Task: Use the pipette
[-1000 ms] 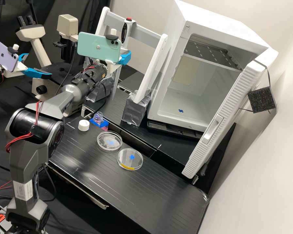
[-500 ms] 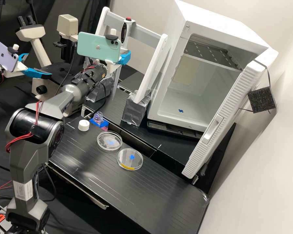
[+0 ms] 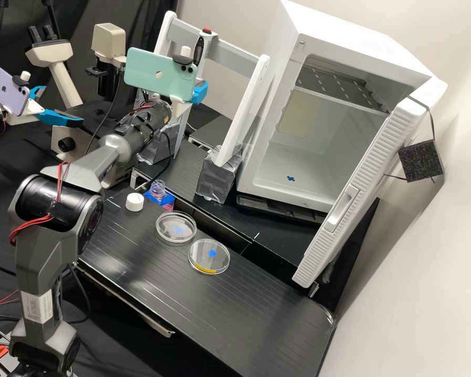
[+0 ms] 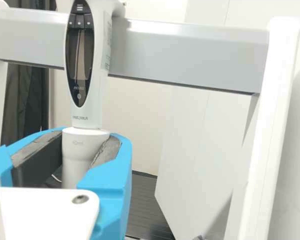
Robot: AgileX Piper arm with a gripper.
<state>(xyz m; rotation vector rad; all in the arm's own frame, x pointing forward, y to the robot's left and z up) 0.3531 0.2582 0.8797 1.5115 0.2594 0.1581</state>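
High view, grooved black bench [image 3: 235, 309], open white cabinet [image 3: 350, 44], pale wall [image 3: 429, 293]

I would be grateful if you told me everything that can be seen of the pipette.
The pipette is white and smooth, apparently plastic, with a red top, a dark oval panel holding a screen with small keys above it, and a wider collar below the slim neck. It stands roughly upright at the stand's grey crossbar. The hand is around its lower barrel, though how firmly it grips, if at all, I cannot tell. Its lower end is hidden.
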